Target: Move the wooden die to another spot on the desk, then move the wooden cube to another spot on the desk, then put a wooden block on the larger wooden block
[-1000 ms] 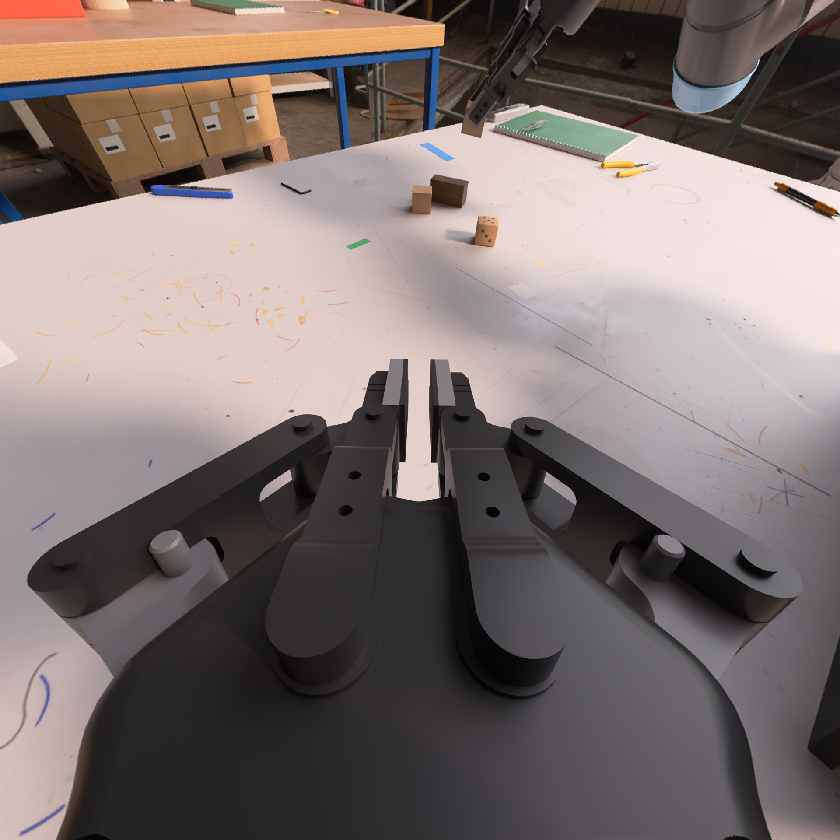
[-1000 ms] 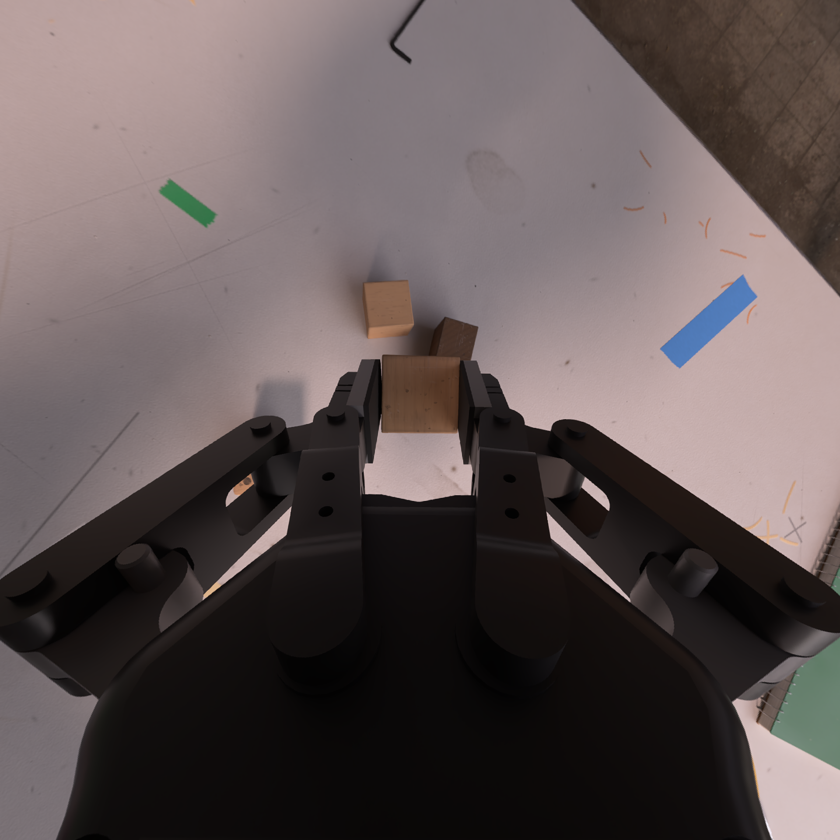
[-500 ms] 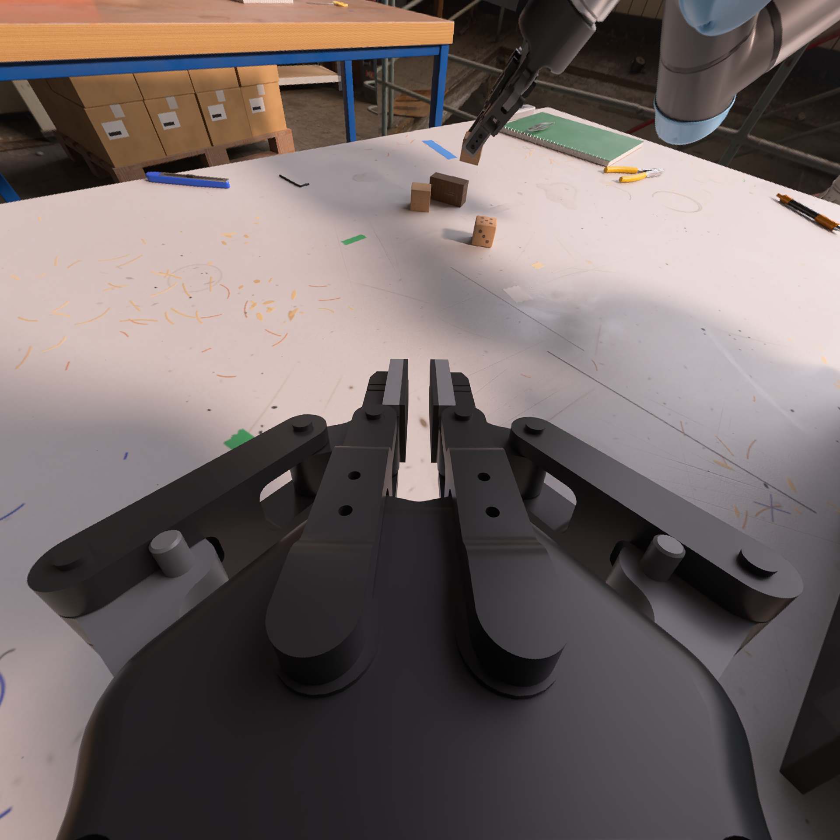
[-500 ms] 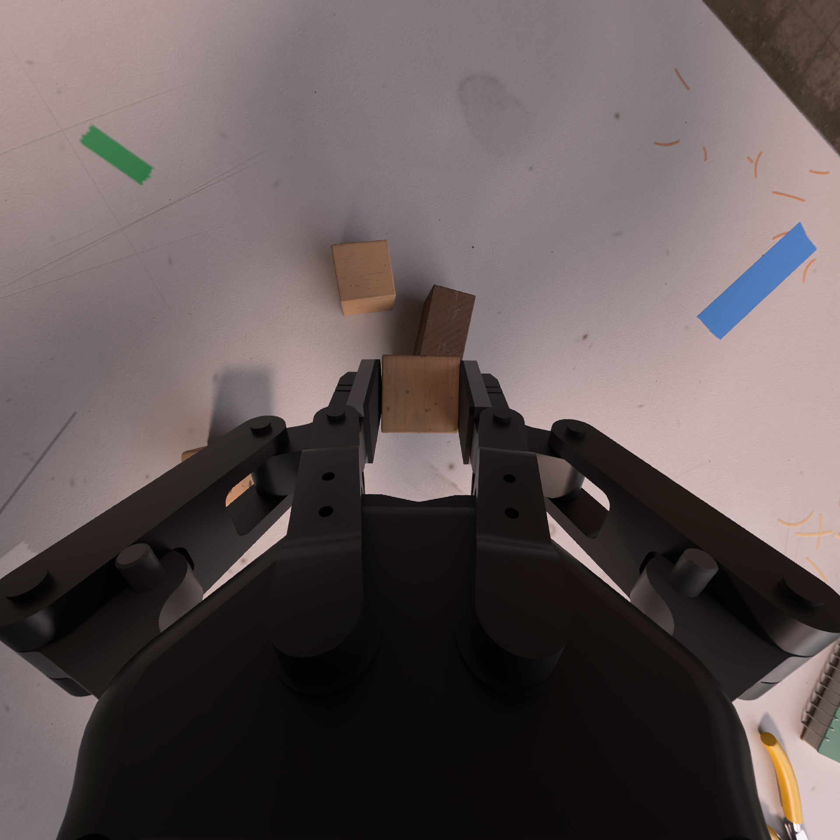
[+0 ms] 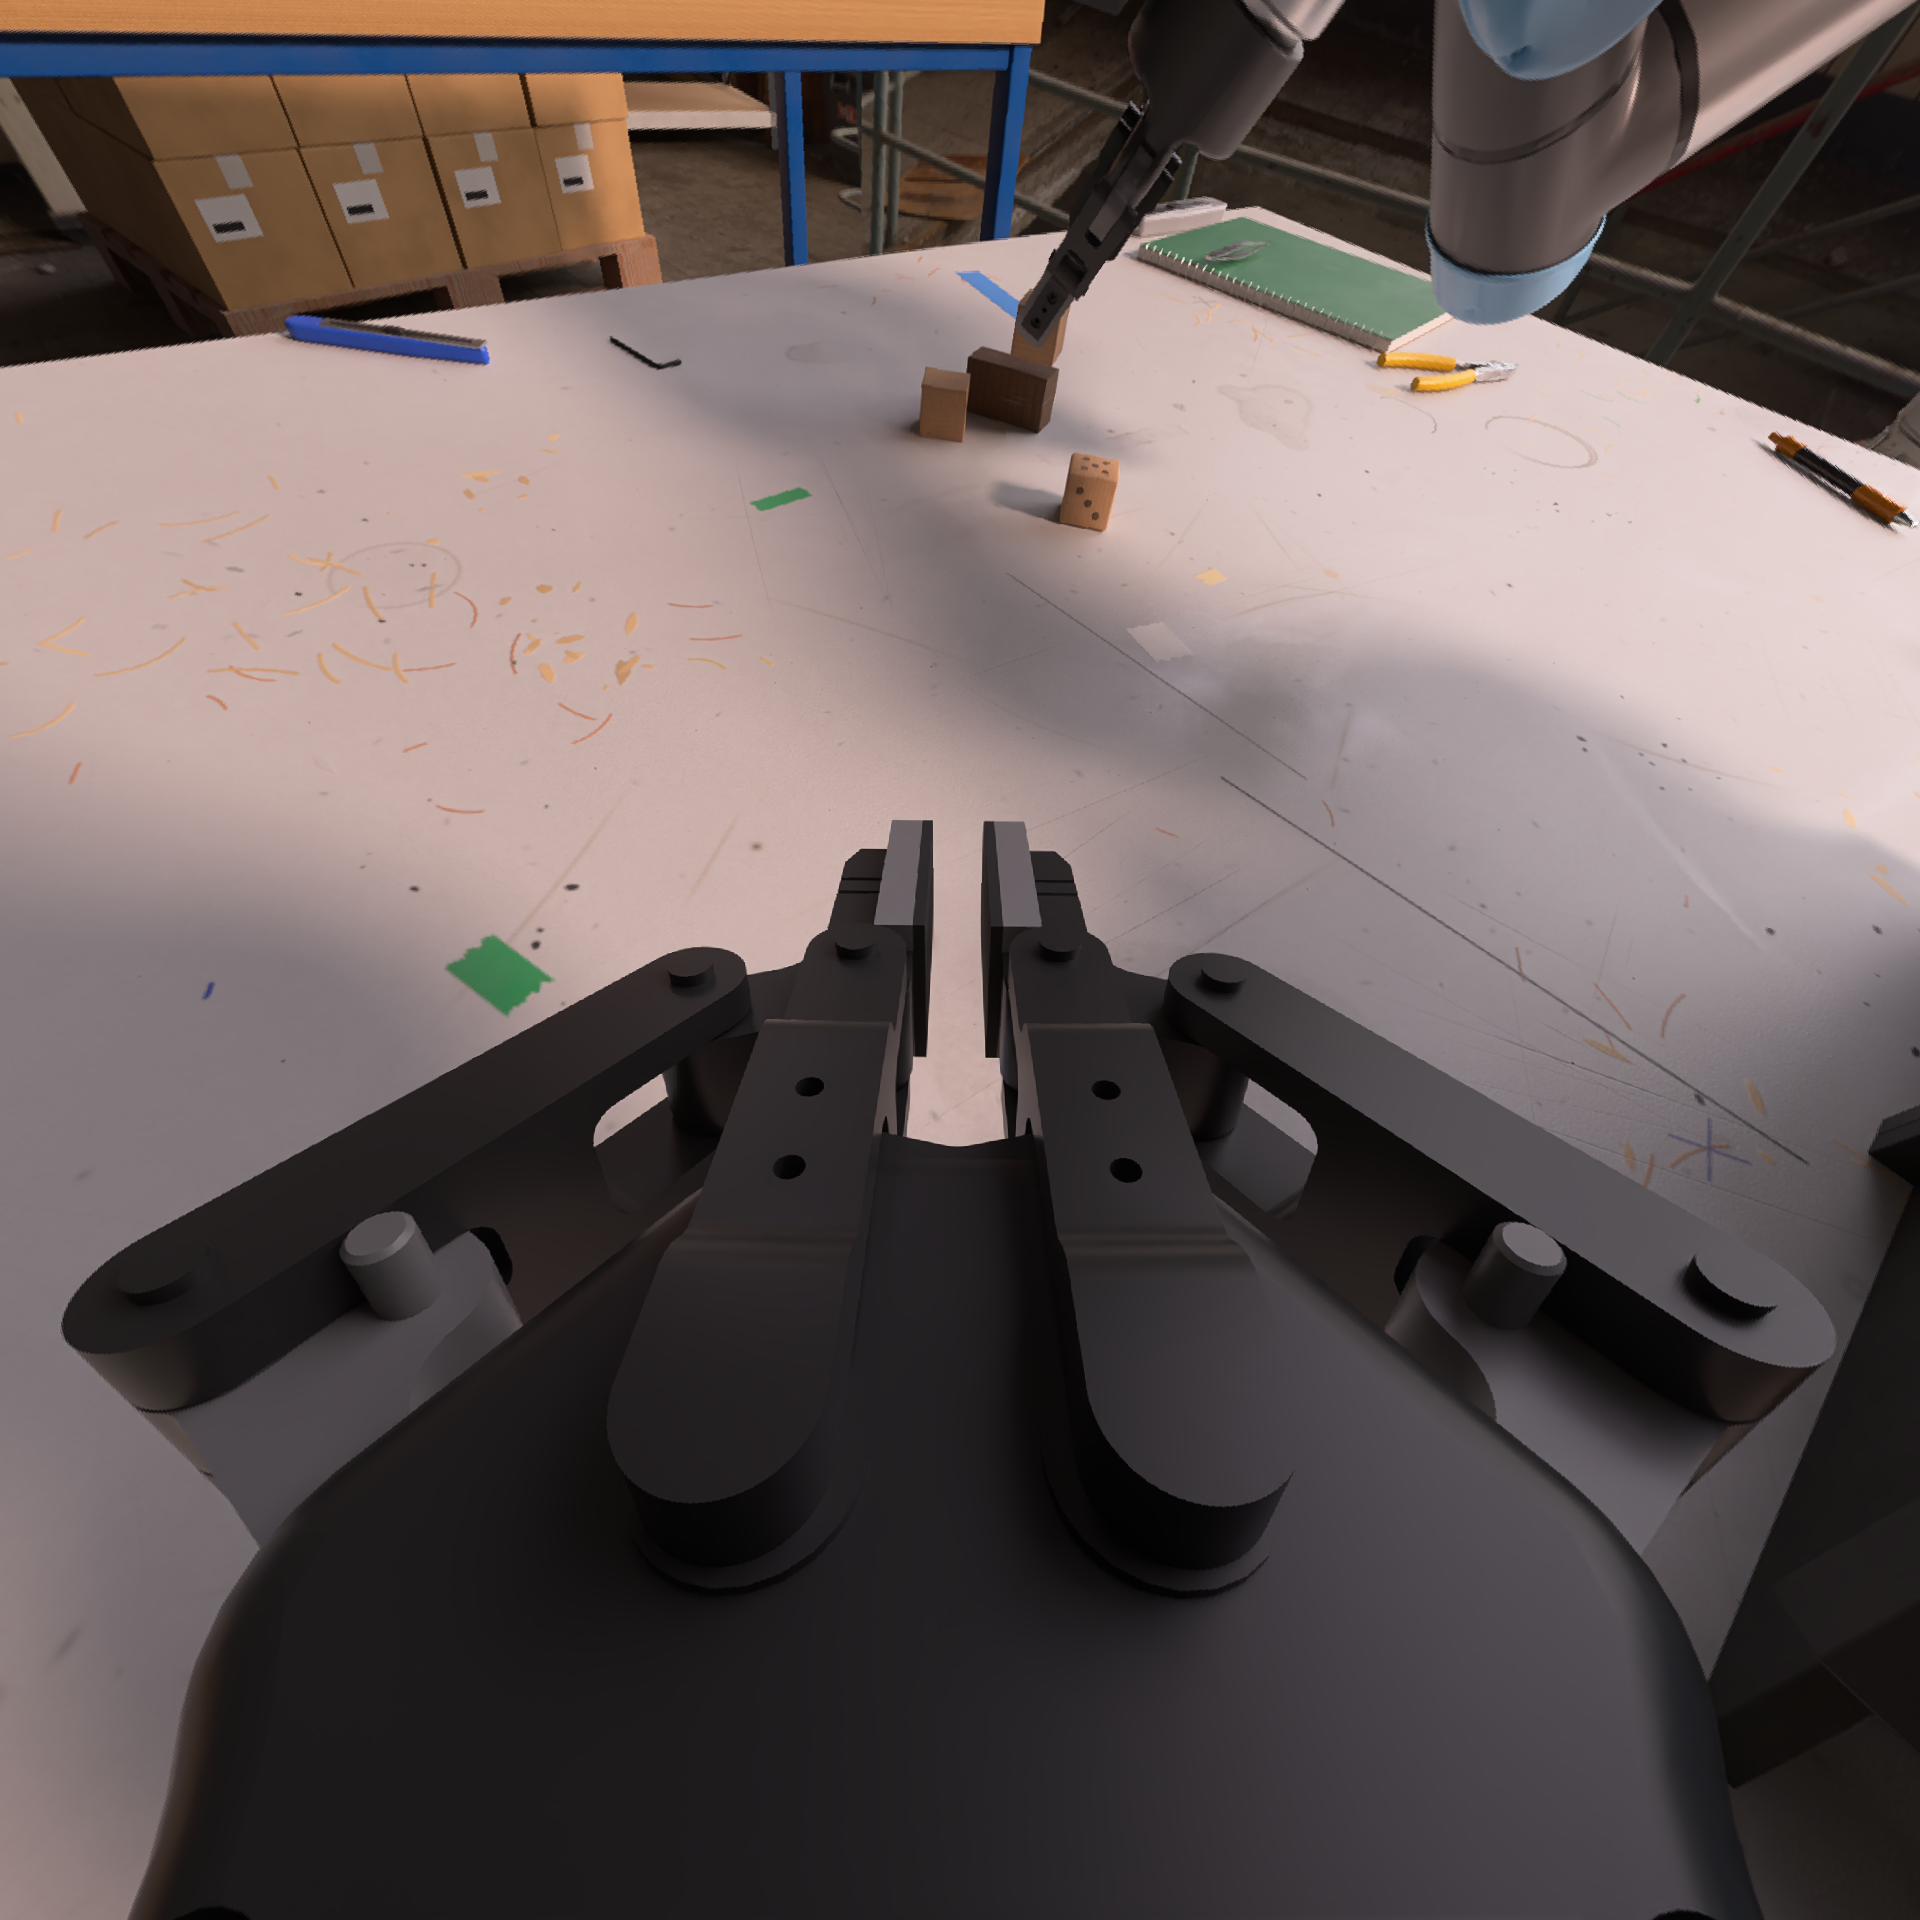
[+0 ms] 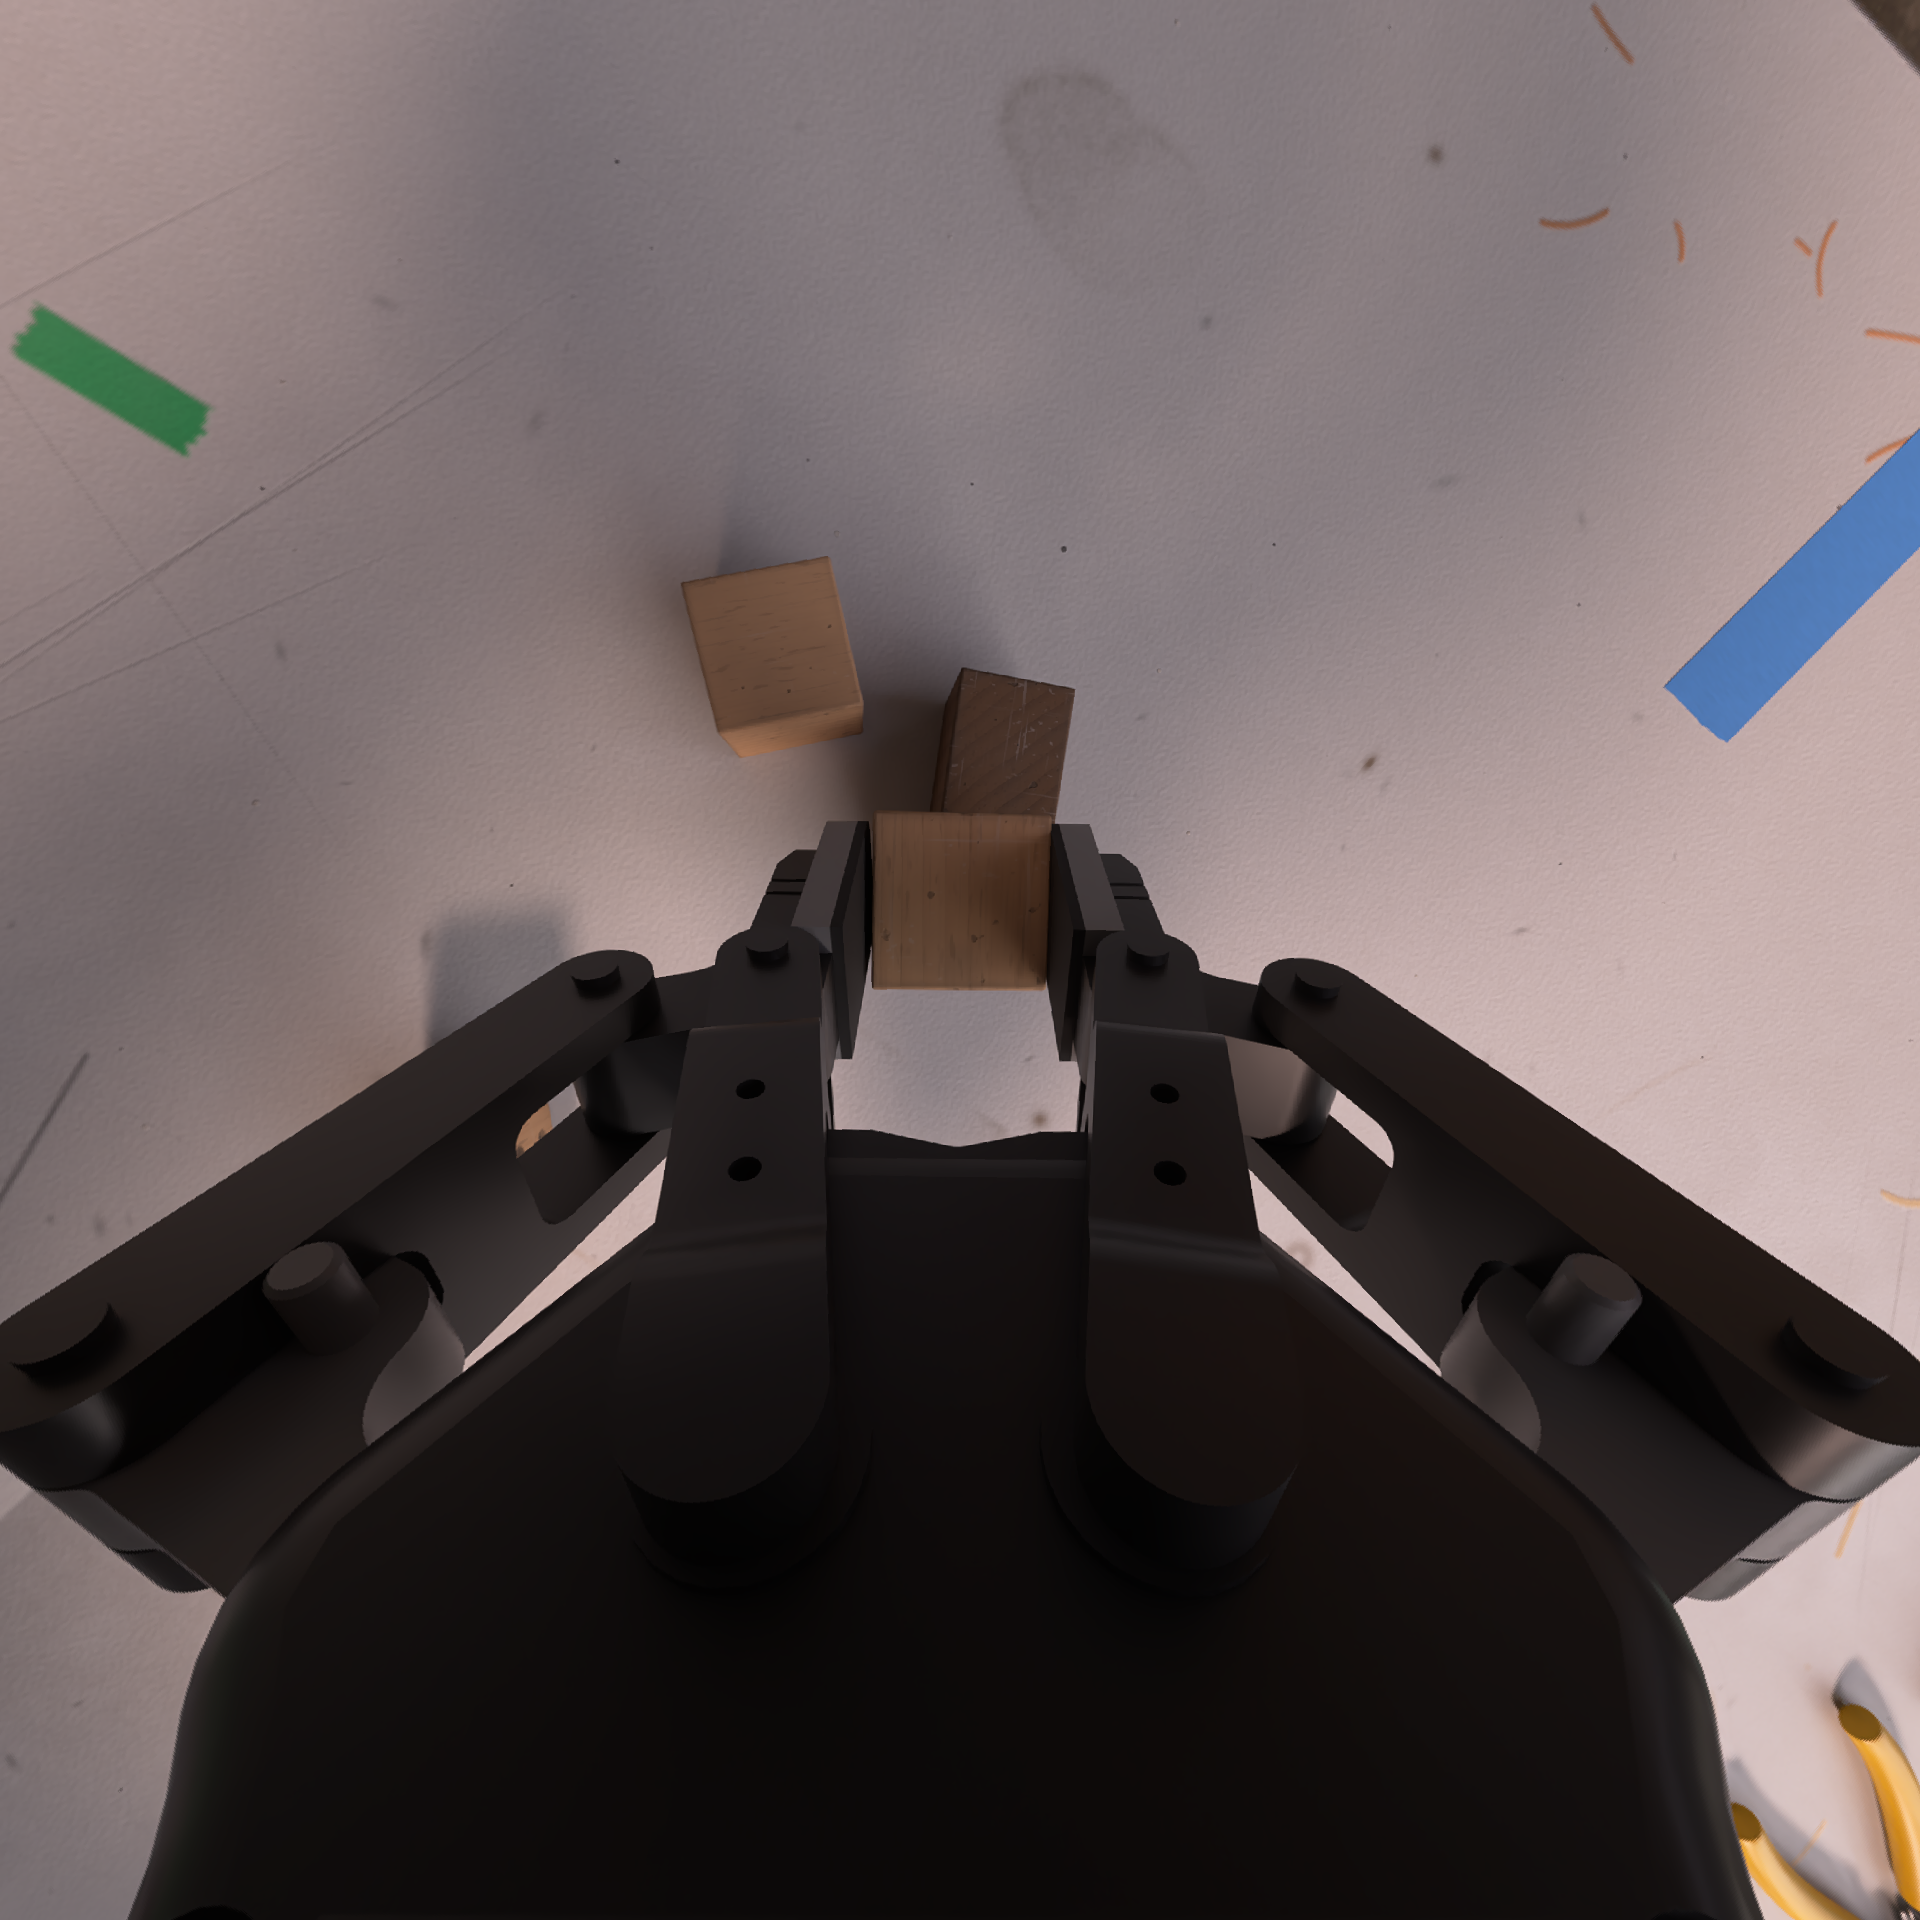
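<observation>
From the left, my left gripper (image 5: pixel 957 871) hangs idle over the worktop (image 5: pixel 1455 727), jaws nearly together on nothing. The pale cube (image 6: pixel 771 652) comes next, then the dark larger block (image 6: pixel 1006 740), its long axis running away from me. My right gripper (image 6: pixel 961 902) has its jaws clamped on a square, smooth-grained wooden block (image 6: pixel 958 900), just short of that dark top. The pipped die (image 5: pixel 1088 491) sits nearby.

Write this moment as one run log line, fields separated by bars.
right gripper: shut on light block | above dark block | left gripper: empty | die: on desk
</observation>
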`<state>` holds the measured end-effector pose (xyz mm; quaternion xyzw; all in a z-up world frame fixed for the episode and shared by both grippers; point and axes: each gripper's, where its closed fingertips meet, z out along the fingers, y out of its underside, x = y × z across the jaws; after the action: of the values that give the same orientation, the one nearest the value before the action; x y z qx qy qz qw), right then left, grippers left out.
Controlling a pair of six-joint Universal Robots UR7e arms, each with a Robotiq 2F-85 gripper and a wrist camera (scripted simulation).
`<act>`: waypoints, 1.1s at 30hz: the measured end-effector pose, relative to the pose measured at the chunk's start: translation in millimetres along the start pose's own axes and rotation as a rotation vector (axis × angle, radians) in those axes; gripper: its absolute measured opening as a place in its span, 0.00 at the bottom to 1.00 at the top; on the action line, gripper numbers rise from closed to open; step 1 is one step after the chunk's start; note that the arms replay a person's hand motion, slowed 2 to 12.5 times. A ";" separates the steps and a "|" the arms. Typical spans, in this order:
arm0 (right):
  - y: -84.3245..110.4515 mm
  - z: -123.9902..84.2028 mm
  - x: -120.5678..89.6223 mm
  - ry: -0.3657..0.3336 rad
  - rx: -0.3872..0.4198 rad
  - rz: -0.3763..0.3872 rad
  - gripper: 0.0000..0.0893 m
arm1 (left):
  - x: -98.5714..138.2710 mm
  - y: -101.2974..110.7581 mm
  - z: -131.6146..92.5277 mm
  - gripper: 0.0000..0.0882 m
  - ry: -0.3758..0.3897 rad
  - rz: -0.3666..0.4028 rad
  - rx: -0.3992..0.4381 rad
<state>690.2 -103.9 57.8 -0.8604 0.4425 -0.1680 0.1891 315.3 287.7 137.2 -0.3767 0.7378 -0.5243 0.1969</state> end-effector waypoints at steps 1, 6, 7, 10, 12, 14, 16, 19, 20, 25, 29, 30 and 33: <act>0.1 1.6 0.7 0.003 -0.005 0.005 0.33 | 0.7 0.9 -0.1 0.10 0.000 -0.001 -0.004; 0.9 9.0 3.9 0.013 -0.029 0.034 0.33 | 3.5 4.8 -1.3 0.10 -0.005 -0.003 -0.019; 0.9 10.2 4.7 0.016 -0.032 0.040 0.33 | 3.8 5.6 -1.7 0.10 -0.007 -0.003 -0.022; -0.6 13.1 6.6 0.022 -0.031 0.060 0.33 | 4.7 7.7 -3.0 0.10 -0.012 -0.005 -0.030; -2.2 14.7 6.9 0.022 -0.027 0.074 0.33 | 4.9 9.1 -4.0 0.10 -0.016 -0.007 -0.034; -3.9 16.0 7.2 0.023 -0.022 0.088 0.33 | 5.1 10.4 -4.9 0.10 -0.020 -0.010 -0.038; -5.7 16.9 7.6 0.028 -0.017 0.099 0.33 | 5.1 11.6 -5.7 0.10 -0.023 -0.014 -0.041; -7.7 17.9 9.8 0.048 -0.010 0.109 0.33 | 4.9 13.3 -6.7 0.10 -0.027 -0.022 -0.044; -8.2 18.1 10.5 0.057 -0.008 0.110 0.33 | 4.8 13.9 -6.9 0.10 -0.028 -0.025 -0.045; -10.2 18.7 12.2 0.095 -0.007 0.099 0.33 | 4.1 16.3 -7.2 0.10 -0.031 -0.039 -0.050; -12.5 18.2 12.3 0.117 0.002 0.079 0.46 | 3.7 17.3 -6.8 0.10 -0.031 -0.048 -0.053; -13.3 17.7 12.3 0.122 0.006 0.073 0.49 | 3.7 17.3 -6.6 0.10 -0.031 -0.049 -0.054; -15.4 15.7 12.8 0.138 0.022 0.059 0.56 | 4.0 17.0 -5.9 0.10 -0.029 -0.053 -0.054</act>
<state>715.2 -103.4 52.9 -0.8313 0.4777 -0.2261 0.1722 302.8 291.2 124.1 -0.4087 0.7386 -0.5038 0.1834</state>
